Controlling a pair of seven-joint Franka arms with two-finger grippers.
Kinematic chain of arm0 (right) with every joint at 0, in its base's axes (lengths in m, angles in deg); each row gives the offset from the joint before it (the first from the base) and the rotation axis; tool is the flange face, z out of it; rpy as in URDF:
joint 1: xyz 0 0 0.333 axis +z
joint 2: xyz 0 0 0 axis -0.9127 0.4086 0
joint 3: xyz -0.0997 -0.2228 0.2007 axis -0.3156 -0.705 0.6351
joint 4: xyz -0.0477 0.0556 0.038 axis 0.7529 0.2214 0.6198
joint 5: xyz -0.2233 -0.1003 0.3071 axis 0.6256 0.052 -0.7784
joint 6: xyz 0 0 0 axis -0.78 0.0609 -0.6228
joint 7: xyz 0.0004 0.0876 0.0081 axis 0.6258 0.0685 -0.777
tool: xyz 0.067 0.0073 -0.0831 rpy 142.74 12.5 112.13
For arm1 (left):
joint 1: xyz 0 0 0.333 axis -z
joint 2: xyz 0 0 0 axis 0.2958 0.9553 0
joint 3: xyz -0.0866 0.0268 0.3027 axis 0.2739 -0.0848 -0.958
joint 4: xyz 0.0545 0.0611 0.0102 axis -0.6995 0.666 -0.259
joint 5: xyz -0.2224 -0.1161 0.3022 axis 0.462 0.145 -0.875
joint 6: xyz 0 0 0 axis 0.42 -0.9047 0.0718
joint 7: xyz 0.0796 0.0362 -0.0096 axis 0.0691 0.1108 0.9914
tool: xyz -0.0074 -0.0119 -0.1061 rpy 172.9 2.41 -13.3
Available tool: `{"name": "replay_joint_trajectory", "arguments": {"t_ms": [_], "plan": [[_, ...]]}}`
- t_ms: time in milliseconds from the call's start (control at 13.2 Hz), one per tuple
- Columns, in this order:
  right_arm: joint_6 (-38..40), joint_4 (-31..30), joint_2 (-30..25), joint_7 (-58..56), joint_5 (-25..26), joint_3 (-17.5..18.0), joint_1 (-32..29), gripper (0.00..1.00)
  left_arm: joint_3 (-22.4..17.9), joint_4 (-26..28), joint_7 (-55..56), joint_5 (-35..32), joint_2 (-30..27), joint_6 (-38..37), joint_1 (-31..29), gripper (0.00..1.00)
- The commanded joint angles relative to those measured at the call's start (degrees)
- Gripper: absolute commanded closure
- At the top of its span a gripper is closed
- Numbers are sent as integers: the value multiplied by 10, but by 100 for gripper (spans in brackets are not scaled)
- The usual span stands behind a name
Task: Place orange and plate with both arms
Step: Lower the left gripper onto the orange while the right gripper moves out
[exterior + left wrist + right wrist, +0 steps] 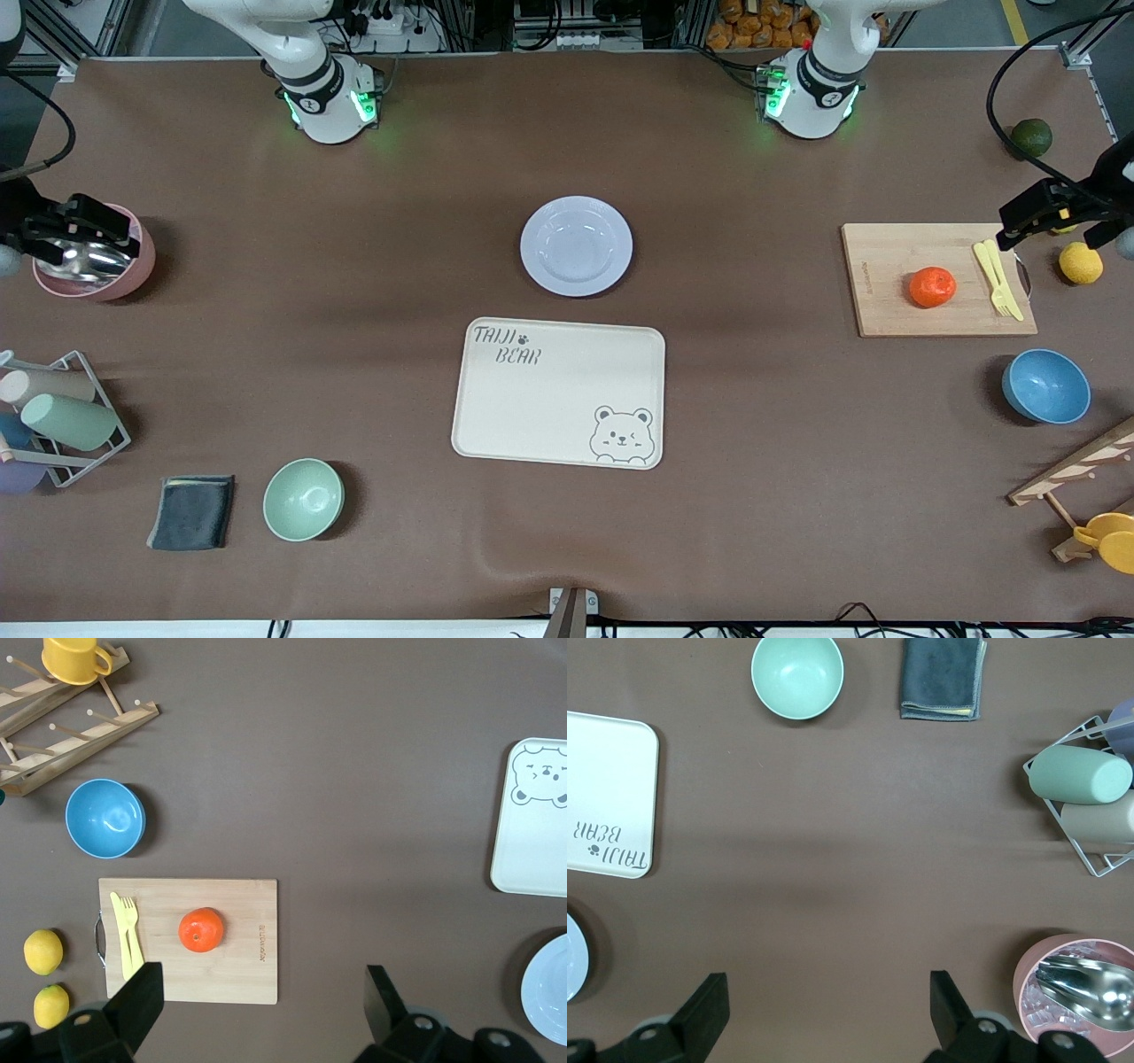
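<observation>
The orange (932, 287) lies on a wooden cutting board (886, 292) toward the left arm's end of the table. It also shows in the left wrist view (201, 930). The white plate (576, 245) sits mid-table, just farther from the front camera than the bear-print tray (558, 390). Its edge shows in both the left wrist view (549, 992) and the right wrist view (572, 957). My left gripper (1050, 213) hangs open and empty above the board's edge (261, 1005). My right gripper (71, 230) hangs open and empty above a pink bowl (828, 1010).
A yellow fork and knife (997, 276) lie on the board. Two lemons (1081, 262), a dark green fruit (1031, 136), a blue bowl (1045, 385) and a wooden mug rack (1076, 478) stand at the left arm's end. The pink bowl (128, 270), a cup rack (62, 421), a grey cloth (192, 512) and a green bowl (303, 499) stand at the right arm's end.
</observation>
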Motion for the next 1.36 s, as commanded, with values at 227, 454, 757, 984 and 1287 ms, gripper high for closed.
{"name": "replay_joint_trajectory", "arguments": {"t_ms": [227, 454, 757, 984, 1287], "plan": [[-6, 5, 15, 15, 9, 6, -4, 0, -5, -3, 18, 21, 7, -8, -11, 0], [-6, 8, 14, 18, 11, 7, 0, 0, -4, 26, 17, 29, 23, -29, -21, 0], [-3, 7, 22, 9, 9, 6, 1, 0, -2, 192, 20, -14, -19, 110, -56, 0], [8, 4, 28, 14, 4, 8, 10, 0, -1, 316, 17, -14, -48, 222, -88, 0], [13, 2, 47, 17, -19, 8, 13, 0, 0, 429, 9, -22, -46, 351, -135, 0]]}}
